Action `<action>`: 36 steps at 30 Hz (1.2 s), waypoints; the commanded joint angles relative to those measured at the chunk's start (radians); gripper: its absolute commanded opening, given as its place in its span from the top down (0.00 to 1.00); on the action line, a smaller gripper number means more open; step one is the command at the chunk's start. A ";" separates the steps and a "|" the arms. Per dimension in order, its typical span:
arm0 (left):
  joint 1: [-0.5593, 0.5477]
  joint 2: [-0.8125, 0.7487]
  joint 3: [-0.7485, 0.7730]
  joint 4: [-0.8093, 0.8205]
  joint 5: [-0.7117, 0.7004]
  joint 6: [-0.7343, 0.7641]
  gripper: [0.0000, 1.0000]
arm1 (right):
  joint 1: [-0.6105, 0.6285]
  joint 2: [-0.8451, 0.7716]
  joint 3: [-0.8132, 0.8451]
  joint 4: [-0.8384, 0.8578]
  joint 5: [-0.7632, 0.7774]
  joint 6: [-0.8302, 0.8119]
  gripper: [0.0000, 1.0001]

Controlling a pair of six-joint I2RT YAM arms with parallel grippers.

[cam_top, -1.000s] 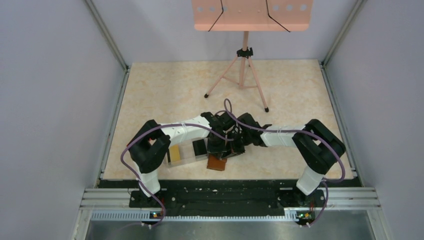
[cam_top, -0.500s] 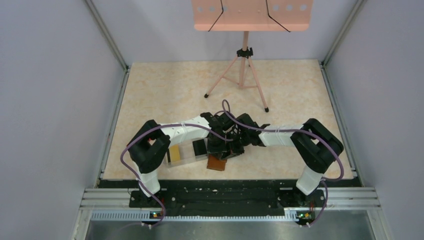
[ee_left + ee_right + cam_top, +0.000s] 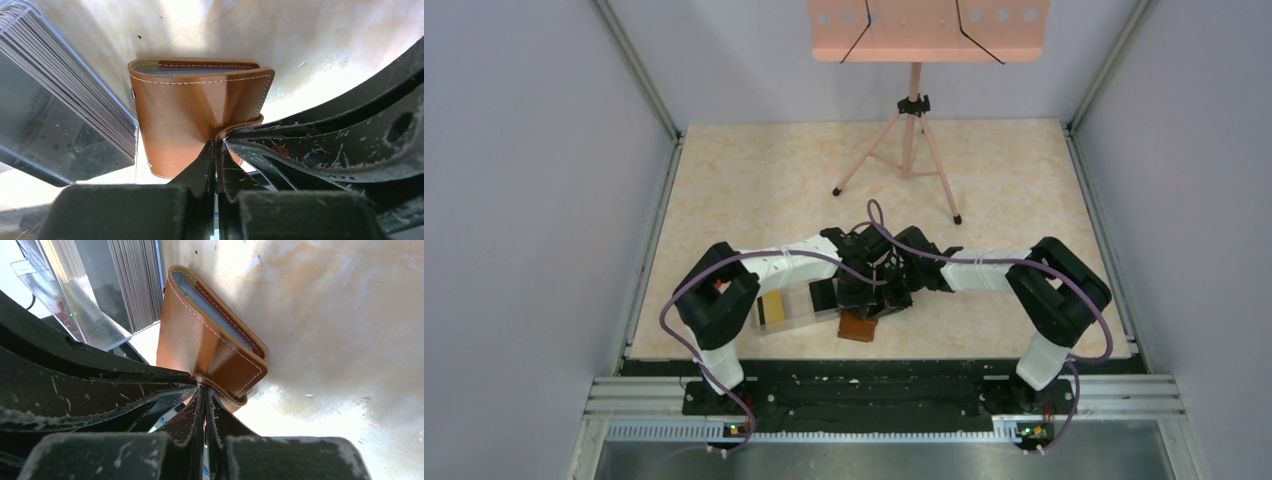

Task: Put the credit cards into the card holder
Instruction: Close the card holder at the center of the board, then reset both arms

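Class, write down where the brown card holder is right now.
In the top view the card holder lies by the near edge of the table, roughly central, just right of the clear tray.

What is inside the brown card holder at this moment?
Only a pale blue-grey strip shows at the card holder's open edge; lining or cards, I cannot tell. The folded leather covers everything deeper.

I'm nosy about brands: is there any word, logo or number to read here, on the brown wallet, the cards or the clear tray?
No readable text anywhere.
The card holder shows only plain brown leather and pale stitching.
The credit cards in the clear tray are edge-on or too small for print to show.
The pink music stand bears holes and black lines, no writing.
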State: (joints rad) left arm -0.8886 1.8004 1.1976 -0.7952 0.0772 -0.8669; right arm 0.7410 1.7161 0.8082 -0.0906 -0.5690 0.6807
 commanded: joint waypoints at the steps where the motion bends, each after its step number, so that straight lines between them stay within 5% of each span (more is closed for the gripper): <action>1: -0.018 -0.017 -0.058 0.084 -0.020 -0.010 0.92 | 0.024 -0.031 0.000 -0.082 0.123 -0.032 1.00; 4: -0.018 -0.100 -0.039 0.117 -0.038 -0.002 0.69 | 0.009 -0.118 0.019 -0.086 0.123 -0.014 0.95; 8: -0.009 -0.201 -0.017 0.162 -0.059 0.019 0.47 | -0.040 -0.243 0.021 -0.086 0.119 0.028 0.71; 15: 0.104 -0.408 -0.164 0.438 0.078 -0.022 0.27 | -0.174 -0.417 -0.018 -0.088 0.113 0.069 0.35; 19: 0.242 -0.554 -0.340 0.679 0.199 -0.119 0.20 | -0.246 -0.473 -0.031 -0.118 0.098 0.051 0.25; 21: 0.309 -0.619 -0.415 0.758 0.231 -0.155 0.02 | -0.268 -0.489 -0.035 -0.138 0.097 0.038 0.22; 28: 0.529 -0.796 -0.506 0.671 0.238 -0.084 0.01 | -0.328 -0.520 -0.042 -0.190 0.132 -0.036 0.16; 36: 0.681 -0.882 -0.463 0.501 0.024 0.283 0.01 | -0.439 -0.528 0.013 -0.309 0.477 -0.232 0.06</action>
State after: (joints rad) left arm -0.2409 0.9504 0.6987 -0.2436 0.2337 -0.8158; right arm 0.3618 1.2240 0.7677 -0.3519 -0.3038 0.5709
